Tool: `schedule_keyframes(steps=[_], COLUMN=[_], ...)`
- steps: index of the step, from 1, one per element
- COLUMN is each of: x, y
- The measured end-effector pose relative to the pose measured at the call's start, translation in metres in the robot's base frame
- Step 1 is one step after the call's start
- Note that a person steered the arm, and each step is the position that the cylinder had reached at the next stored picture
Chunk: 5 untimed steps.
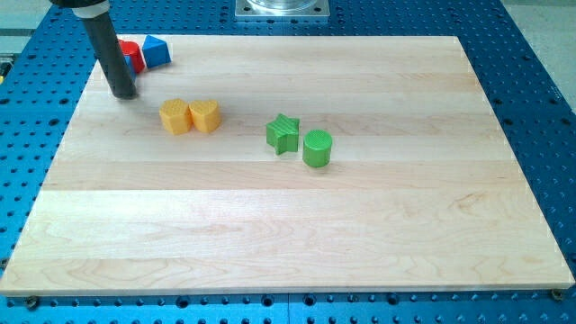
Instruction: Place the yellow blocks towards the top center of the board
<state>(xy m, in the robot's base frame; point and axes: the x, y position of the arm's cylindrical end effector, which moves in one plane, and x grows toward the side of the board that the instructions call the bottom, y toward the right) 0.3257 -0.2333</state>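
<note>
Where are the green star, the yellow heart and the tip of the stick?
green star block (pixel 283 133), camera view, middle of its top face.
yellow heart block (pixel 205 115), camera view, middle of its top face.
my tip (pixel 123 94), camera view, rod's very bottom end, left of the yellow blocks.

My tip (pixel 123 94) rests left of two touching yellow blocks (pixel 190 116); green star (pixel 283 133) and cylinder (pixel 317 148) lie right.
</note>
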Motion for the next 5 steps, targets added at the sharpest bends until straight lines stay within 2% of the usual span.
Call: schedule_keyframes(steps=[2, 3, 4, 5], x=[0.087, 0.088, 0.081, 0.056], y=[0.061, 0.115, 0.142, 0.106])
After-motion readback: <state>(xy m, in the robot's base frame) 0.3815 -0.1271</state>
